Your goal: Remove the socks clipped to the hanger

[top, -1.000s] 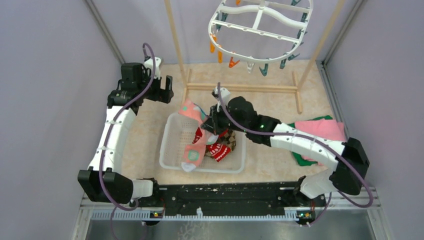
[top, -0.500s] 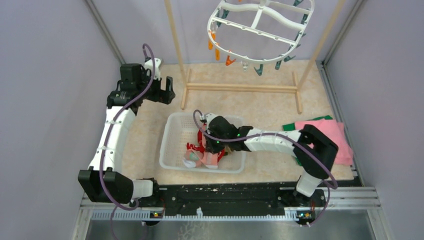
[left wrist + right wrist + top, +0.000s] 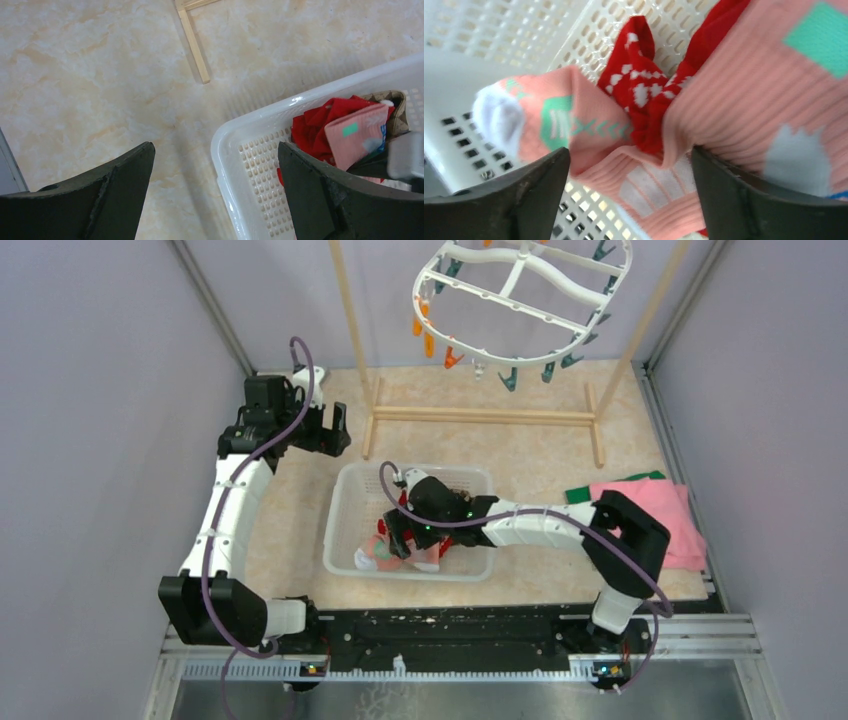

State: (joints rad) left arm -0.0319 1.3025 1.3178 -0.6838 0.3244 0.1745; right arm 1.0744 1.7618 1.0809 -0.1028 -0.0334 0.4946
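The white hanger (image 3: 520,300) hangs at the top, its orange and teal clips dangling with nothing in them. The socks (image 3: 385,550) lie heaped in the white mesh basket (image 3: 340,510). My right gripper (image 3: 405,535) is down in the basket, open, with a pink sock (image 3: 749,100) and a red sock (image 3: 639,85) lying loose between and below its jaws (image 3: 630,155). My left gripper (image 3: 335,430) hovers open over the floor beside the basket's far left corner (image 3: 225,140), holding nothing (image 3: 215,150). The left wrist view shows red (image 3: 310,127), pink (image 3: 357,132) and brown socks (image 3: 397,107).
The wooden rack (image 3: 480,415) that carries the hanger stands behind the basket, one foot near my left gripper (image 3: 195,45). Folded pink and green cloths (image 3: 650,505) lie at the right. Purple walls close in both sides.
My right arm carried the pink sock down into the basket, then opened its jaws and let it go. The hanger has swung a little. The left arm stayed put.
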